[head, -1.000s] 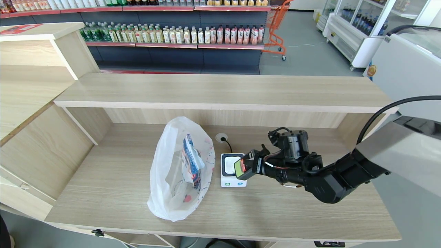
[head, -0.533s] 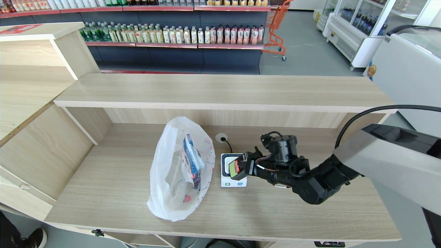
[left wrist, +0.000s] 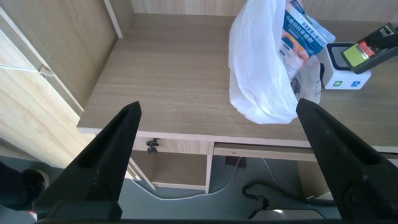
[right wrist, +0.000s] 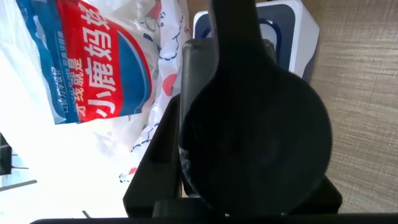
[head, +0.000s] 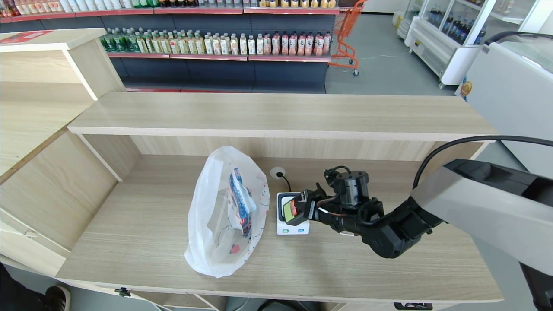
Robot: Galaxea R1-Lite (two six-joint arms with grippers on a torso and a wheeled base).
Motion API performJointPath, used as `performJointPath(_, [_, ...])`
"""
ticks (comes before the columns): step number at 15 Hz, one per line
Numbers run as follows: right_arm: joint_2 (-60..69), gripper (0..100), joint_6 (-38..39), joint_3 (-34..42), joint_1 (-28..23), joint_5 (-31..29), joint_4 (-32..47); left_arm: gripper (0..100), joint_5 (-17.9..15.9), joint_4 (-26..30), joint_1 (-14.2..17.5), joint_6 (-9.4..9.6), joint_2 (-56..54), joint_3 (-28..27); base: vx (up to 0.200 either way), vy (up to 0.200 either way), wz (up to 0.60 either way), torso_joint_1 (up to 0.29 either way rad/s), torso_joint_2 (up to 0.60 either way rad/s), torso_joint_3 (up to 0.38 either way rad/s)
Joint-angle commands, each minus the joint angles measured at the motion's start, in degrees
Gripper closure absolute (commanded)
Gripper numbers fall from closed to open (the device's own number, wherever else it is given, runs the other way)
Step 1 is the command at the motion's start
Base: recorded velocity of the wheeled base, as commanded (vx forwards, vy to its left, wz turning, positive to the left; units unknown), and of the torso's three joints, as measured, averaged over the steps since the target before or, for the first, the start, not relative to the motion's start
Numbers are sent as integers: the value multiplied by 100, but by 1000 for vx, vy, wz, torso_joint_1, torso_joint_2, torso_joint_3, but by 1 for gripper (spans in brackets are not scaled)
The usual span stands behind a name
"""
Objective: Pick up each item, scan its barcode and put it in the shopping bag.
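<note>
right tool [head: 293,213], clamped on a small packet [head: 288,211], has slid left over the scanner [head: 286,228].

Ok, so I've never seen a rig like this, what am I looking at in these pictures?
This is a two-armed robot at a shop checkout. The wide picture comes from a camera on its head, looking down at the wooden counter. The other two come from cameras on its wrists. On the counter stand a white shopping bag, with a packet of dental floss inside, and a small barcode scanner. The right gripper holds a small green item over the scanner. The left gripper is open, holding nothing.
</note>
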State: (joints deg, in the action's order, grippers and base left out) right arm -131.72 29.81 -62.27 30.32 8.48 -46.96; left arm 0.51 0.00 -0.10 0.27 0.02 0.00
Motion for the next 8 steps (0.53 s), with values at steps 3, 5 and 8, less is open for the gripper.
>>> performJointPath(3, [1025,100,175,400,-52,-5,11,0,2,0,1,0,-2,0,0,0,0,0,0,0])
performJointPath(5, [1755,100,87,883,-167,-5,82,0,-7,0,1,-9,6,0,0,200,0,5,0,2])
performJointPath(8, [2476,100,-27,1296,-246,-5,477,0,2,0,1,-9,6,0,0,200,0,2,6,2])
